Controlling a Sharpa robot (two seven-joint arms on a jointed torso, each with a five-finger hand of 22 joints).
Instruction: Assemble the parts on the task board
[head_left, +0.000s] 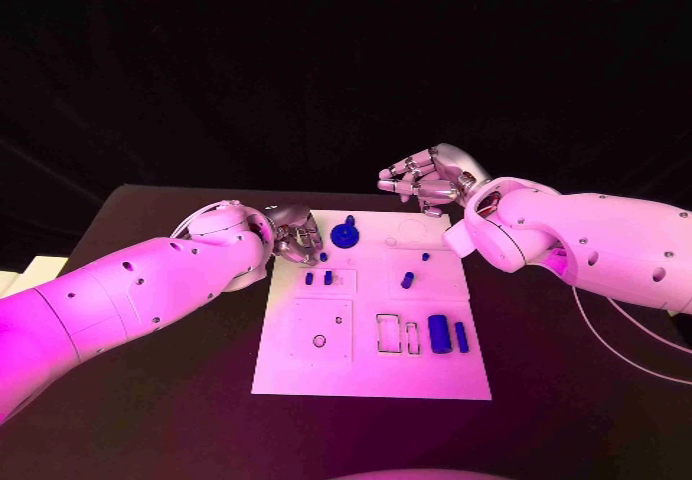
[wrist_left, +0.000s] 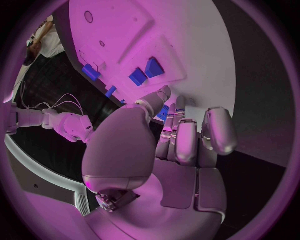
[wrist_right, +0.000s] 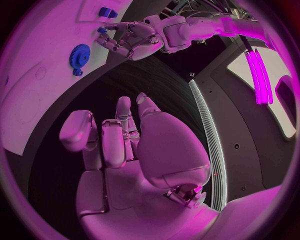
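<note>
Task board lies in the middle of the black table, long side running near to far.

Left hand sits at the far left edge of the board, fingers curled close to a small blue peg there. In the left wrist view a bit of blue shows at the fingertips; cannot tell whether it is pinched or just lies under them, so whether this hand holds anything is undecided.

Right hand hovers above the far right corner of the board, off its surface, fingers curled in loosely; right wrist view shows nothing in its palm.

Progress, as judged from the layout:
- blue gear stands at the far end, left of centre, apparently seated
- 2 short pegs stand in the left middle panel
- 1 slanted peg in the right middle panel, 1 small one just beyond it
- blue block and slim bar at near right, beside an empty rectangular slot
- round recess at near left unfilled

Estimate: roughly midway; slot, recess and far right spots look unfilled
</note>
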